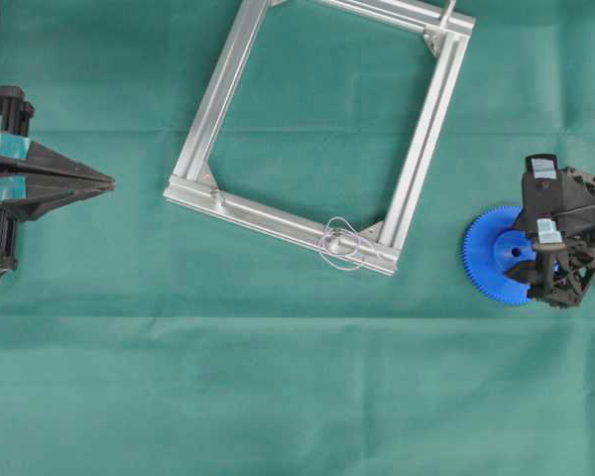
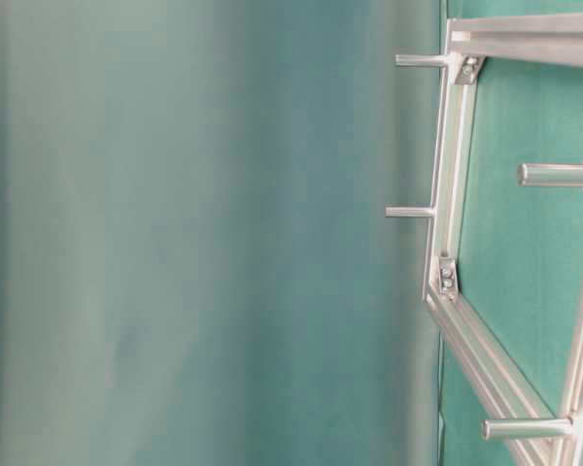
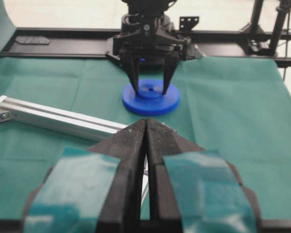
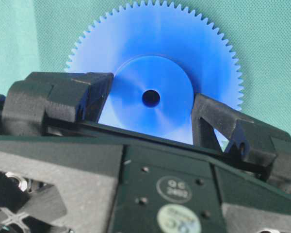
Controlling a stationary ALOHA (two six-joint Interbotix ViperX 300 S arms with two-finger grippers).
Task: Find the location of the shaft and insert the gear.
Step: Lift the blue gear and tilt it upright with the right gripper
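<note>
Left gripper [image 1: 104,182] sits at the left edge of the green cloth [image 1: 278,397], fingers pressed together into a point, holding nothing, well apart from everything else.

Centre – square aluminium frame [image 1: 228,99] lies flat on the cloth, turned at an angle. At its lower right corner a loop of pale wire [image 1: 335,243] circles the shaft [image 1: 342,239], which shows from overhead only as a small silvery spot on the bar. The table-level view shows several short silvery pins standing off the frame; which one is the shaft cannot be told there.

Right – gear [image 1: 496,254] lies flat on the cloth, well apart from the frame and shaft, hub and centre hole facing up. Right gripper [image 1: 534,256] is directly over it, fingers pointing down, one on each side of the raised hub [image 4: 153,97]. The fingers stand just beside the hub wall; whether they pinch it yet cannot be told.
</note>
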